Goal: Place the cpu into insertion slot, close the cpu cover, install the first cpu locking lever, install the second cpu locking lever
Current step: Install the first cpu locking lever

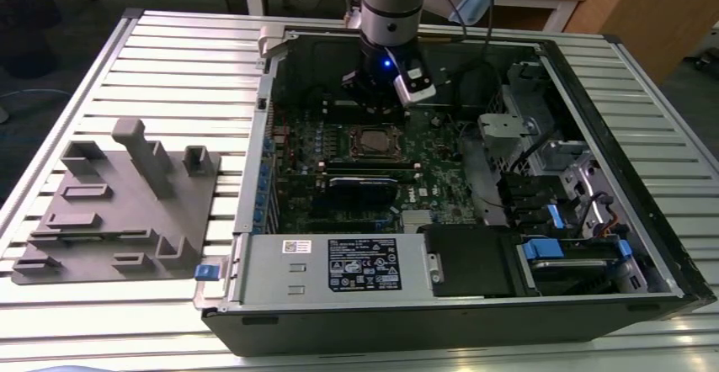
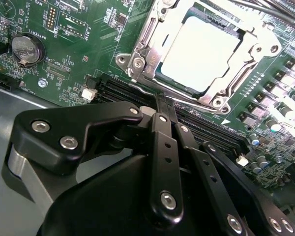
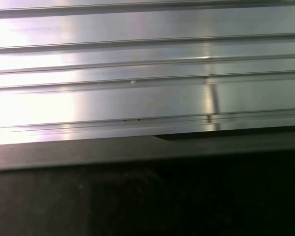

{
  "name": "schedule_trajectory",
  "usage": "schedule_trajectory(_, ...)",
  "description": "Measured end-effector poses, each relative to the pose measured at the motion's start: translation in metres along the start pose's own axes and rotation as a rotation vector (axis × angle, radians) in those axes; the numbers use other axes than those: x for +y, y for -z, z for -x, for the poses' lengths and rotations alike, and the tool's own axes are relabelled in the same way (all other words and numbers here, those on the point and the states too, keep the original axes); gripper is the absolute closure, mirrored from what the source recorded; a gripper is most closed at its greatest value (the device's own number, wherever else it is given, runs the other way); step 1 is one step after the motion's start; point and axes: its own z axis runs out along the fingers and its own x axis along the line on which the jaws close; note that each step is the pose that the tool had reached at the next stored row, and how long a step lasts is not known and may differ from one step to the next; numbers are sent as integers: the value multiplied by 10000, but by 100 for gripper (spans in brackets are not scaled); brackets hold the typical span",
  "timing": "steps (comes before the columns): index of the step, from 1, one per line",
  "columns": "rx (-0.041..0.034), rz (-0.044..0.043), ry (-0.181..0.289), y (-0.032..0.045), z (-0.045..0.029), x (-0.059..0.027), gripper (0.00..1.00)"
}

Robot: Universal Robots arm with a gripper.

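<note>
The cpu, a pale silvery square, lies in the insertion slot on the green board. The cpu cover, a shiny metal frame, lies flat around it, and the chip shows through its window. Thin metal lever rods run along two sides of the frame; I cannot tell whether they are latched. My gripper is shut with nothing between its black fingers, its tips just off the socket's near edge. In the exterior view the gripper hangs inside the case, just behind the socket.
The open computer case lies on a ribbed aluminium table. A grey fixture block sits at the exterior view's left. Power supply, blue-edged memory stick, drive bays and cables crowd the case. Black memory slots run under the fingertips.
</note>
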Motion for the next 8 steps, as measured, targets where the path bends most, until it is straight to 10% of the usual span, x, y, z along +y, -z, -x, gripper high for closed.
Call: schedule_trajectory(8, 2, -3, 0, -16, 0, -3, 89)
